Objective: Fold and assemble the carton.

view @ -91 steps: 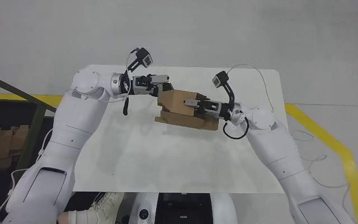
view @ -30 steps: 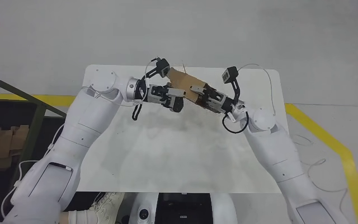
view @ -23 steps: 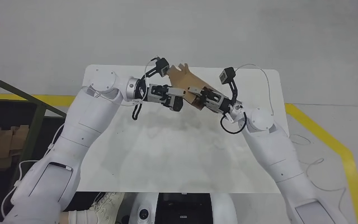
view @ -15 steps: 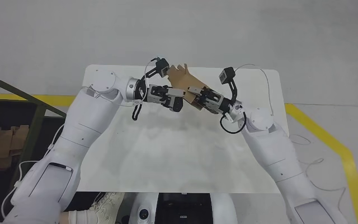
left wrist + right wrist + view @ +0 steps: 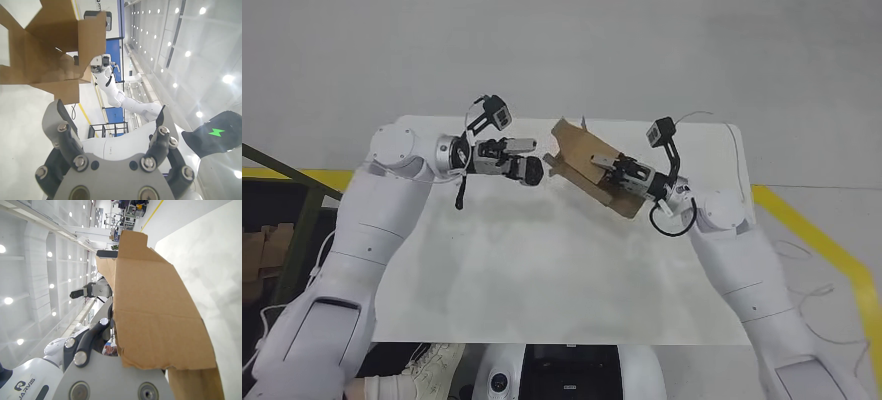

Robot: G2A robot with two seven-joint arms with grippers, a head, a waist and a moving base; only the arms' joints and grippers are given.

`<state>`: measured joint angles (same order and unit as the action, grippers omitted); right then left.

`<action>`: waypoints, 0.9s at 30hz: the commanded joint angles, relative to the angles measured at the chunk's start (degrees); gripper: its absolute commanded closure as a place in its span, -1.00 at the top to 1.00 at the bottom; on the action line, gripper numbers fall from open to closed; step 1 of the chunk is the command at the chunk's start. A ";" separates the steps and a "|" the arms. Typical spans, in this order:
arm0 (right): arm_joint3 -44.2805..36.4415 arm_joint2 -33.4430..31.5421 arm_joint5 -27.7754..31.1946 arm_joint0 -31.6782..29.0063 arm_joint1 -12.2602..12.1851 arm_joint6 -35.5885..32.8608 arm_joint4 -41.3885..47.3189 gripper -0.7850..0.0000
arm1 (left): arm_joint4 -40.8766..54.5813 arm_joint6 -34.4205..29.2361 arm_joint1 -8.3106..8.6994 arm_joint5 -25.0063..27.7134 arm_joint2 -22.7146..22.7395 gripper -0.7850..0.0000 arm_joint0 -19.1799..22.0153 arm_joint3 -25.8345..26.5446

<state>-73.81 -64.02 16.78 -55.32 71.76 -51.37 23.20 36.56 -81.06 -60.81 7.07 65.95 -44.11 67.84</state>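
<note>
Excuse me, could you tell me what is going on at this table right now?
A two-armed robot is assembling a brown carton. The right gripper holds the carton, which appears tilted and lifted above the far side of the white table. Its flaps stick out and are not yet folded shut. The left gripper is open just beside the carton, not touching it.

The carton (image 5: 577, 150) is plain brown cardboard, darker inside its shaded folds. The table (image 5: 542, 290) is white. The left gripper (image 5: 111, 108) is grey metal with black fingers (image 5: 65, 116). The floor (image 5: 542, 50) is pale grey, crossed by a yellow stripe (image 5: 812, 234).
</note>
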 commanded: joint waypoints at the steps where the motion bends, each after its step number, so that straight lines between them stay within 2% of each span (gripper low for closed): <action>1: -0.29 -0.82 0.55 -0.27 -0.38 -3.12 -0.15 -1.00 | -0.26 0.45 0.31 0.79 1.17 1.00 -0.52 -0.09; 5: -0.85 -2.68 0.69 -0.68 -1.22 -8.99 -0.16 -1.00 | -0.96 0.19 0.71 4.49 2.62 1.00 -1.55 -0.43; 11: -1.27 -4.74 -2.29 -0.27 -2.08 -16.71 3.21 -1.00 | -6.28 3.59 0.93 16.38 3.50 1.00 -2.80 -0.63; 13: -0.75 -5.04 -3.72 0.32 -2.25 -17.83 3.63 -1.00 | -8.32 5.91 0.96 21.50 3.84 1.00 -3.70 -0.21; 18: -0.11 -5.12 -4.76 1.75 -2.38 -18.89 4.58 -1.00 | -13.77 11.98 1.15 27.99 4.49 1.00 -5.41 1.12; 27: 0.11 -5.17 -4.87 2.26 -2.41 -18.34 4.92 -1.00 | -15.27 13.56 1.18 28.99 4.62 1.00 -5.67 1.39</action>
<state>-73.69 -69.20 11.91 -53.06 69.35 -69.70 28.13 21.30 -67.51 -59.62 36.07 70.57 -49.77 69.23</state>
